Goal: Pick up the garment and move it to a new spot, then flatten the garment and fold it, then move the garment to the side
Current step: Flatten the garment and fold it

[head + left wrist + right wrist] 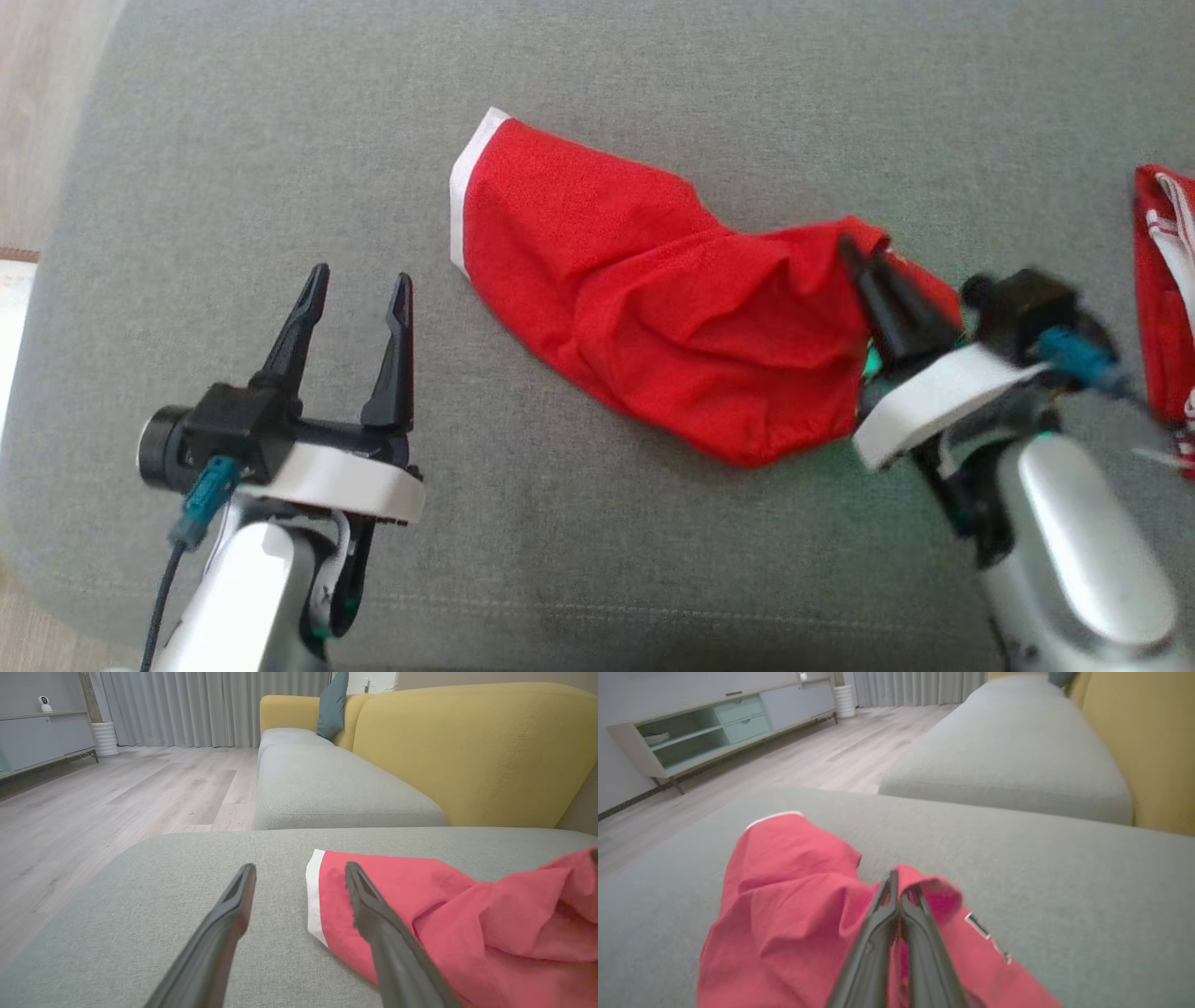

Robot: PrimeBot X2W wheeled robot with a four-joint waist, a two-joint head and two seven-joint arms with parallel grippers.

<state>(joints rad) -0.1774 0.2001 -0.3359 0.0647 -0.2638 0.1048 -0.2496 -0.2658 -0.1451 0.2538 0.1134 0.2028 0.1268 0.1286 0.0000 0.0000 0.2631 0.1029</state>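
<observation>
Fingers of the left gripper (360, 276) stand spread with nothing between them in the head view, raised over bare grey seat cushion (233, 140) at the lower left. The red garment (644, 289) lies crumpled across the middle of the cushion, apart from those fingers and to their right. Its white hem (459, 187) is the end nearest them. The right gripper (854, 250) has its fingers pressed together on the garment's bunched right end. A second red piece (1162, 308) lies at the right edge, apart from the garment. Open cushion runs above, below and left of the garment. The cushion's rounded left edge gives way to pale floor (37, 93).

From the left wrist, the two fingers are wide apart. The hem lies just beyond the tip of the finger on that view's right, and the red cloth spreads on past it. Grey cushion lies open ahead and on the other side, up to its front edge. A yellow backrest (467, 751), a teal pillow (332, 704) and wood flooring lie beyond.

From the right wrist, the fingers are closed tight, pinching a raised fold of the red cloth at their tips. The rest of the garment trails down the left of that view. Bare cushion lies ahead and right, and a low sideboard (714, 723) stands far off across the floor.
</observation>
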